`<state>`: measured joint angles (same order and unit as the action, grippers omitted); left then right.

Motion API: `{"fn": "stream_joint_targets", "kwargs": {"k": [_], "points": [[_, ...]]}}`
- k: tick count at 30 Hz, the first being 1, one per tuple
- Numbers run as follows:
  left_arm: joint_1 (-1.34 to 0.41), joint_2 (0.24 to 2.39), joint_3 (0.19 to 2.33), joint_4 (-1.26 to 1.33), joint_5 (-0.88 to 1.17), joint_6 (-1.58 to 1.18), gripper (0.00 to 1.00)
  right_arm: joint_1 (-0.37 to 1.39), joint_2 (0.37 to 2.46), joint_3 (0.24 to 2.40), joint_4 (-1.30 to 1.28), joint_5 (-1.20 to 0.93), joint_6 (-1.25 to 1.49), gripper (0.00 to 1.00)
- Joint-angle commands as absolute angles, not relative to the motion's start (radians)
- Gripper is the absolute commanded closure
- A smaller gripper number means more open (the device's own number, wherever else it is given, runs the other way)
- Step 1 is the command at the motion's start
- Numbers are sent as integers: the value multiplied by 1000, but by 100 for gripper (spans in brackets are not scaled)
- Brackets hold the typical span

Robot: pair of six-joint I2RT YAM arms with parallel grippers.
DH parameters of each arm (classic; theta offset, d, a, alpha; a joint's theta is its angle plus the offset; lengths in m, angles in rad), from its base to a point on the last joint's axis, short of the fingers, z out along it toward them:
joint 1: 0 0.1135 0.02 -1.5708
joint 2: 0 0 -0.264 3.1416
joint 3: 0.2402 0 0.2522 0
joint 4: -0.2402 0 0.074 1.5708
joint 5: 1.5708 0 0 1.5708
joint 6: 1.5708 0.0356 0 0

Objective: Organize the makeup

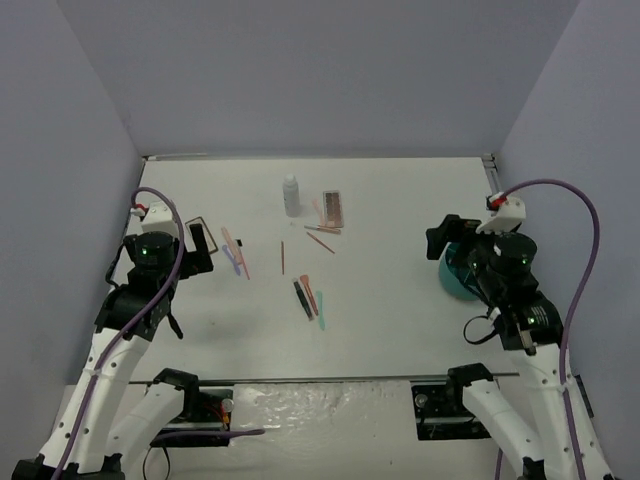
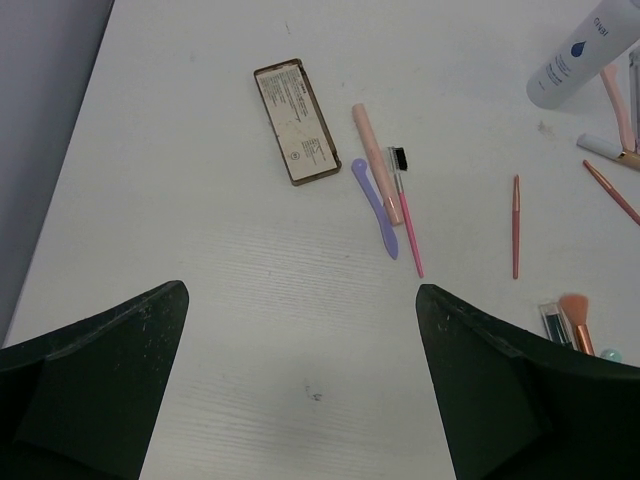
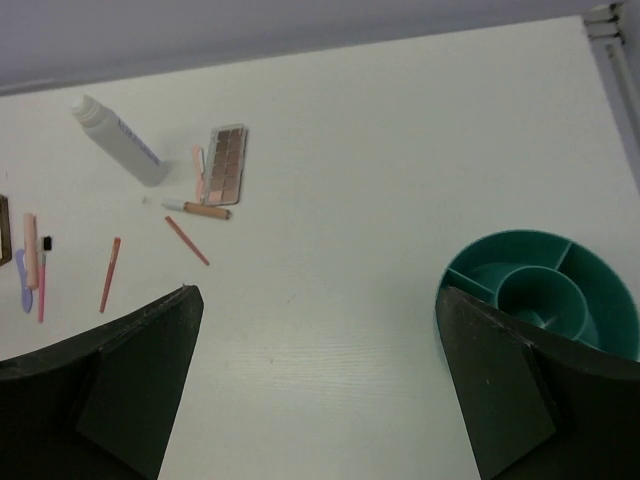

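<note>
The makeup lies scattered over the middle of the table. A whitish bottle [image 1: 291,196] stands beside a brown-pink palette [image 1: 331,208]. A second palette [image 2: 293,120] lies flat on the left, next to a pink tube [image 2: 376,160], a purple stick [image 2: 377,205] and a thin pink brush [image 2: 406,215]. A brown stick [image 2: 516,225] lies alone; black, pink and teal sticks [image 1: 308,298] lie nearer the arms. My left gripper [image 2: 300,287] hangs open over bare table short of that palette. My right gripper [image 3: 320,291] is open too, holding nothing.
A round teal compartmented tub [image 3: 540,290] stands on the right, touching nothing, just beyond my right gripper's right finger and partly hidden by it. Grey walls close the table on three sides. A metal rail [image 1: 300,380] runs along the near edge.
</note>
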<state>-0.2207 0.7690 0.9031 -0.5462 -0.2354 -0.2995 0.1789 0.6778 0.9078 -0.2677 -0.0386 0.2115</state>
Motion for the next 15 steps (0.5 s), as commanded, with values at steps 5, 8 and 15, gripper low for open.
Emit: {"fn": "stream_joint_targets", "kwargs": {"k": [5, 8, 15], "points": [[-221, 758, 908, -429, -212, -296, 3, 233, 906, 936, 3, -170, 264, 0], [-221, 761, 901, -437, -219, -335, 3, 252, 943, 939, 43, -159, 263, 0], [-221, 926, 959, -512, -196, -437, 3, 264, 957, 924, 43, -130, 240, 0]]}}
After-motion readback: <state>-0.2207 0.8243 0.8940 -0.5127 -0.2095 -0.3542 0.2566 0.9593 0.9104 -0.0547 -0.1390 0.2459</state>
